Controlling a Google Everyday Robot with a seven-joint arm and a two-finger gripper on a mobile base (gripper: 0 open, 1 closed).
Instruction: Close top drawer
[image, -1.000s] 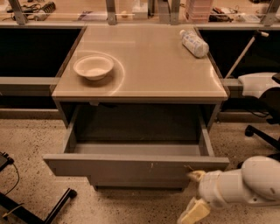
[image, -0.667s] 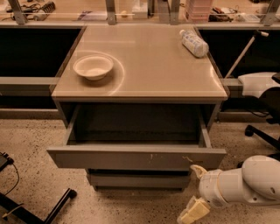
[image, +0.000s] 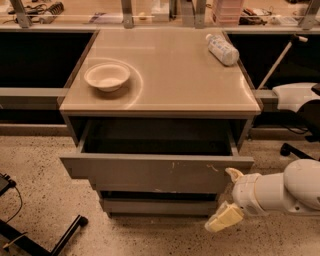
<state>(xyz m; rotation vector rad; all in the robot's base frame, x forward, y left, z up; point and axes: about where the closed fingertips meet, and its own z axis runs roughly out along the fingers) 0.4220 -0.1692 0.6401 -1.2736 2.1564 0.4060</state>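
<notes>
Though ajar, metal drawer (image: 150, 172) (jaws beside)

Counter (image: 200, 95) with its top drawer (image: 155, 172) part-way out under the front edge.
A bowl (image: 107, 76) sits near the counter's left edge; a bottle (image: 222, 49) lies on its side at the back right corner. The top drawer juts forward above a lower drawer (image: 160, 206). The gripper (image: 227, 197) is at the drawer front's right end, below the front right corner.
</notes>
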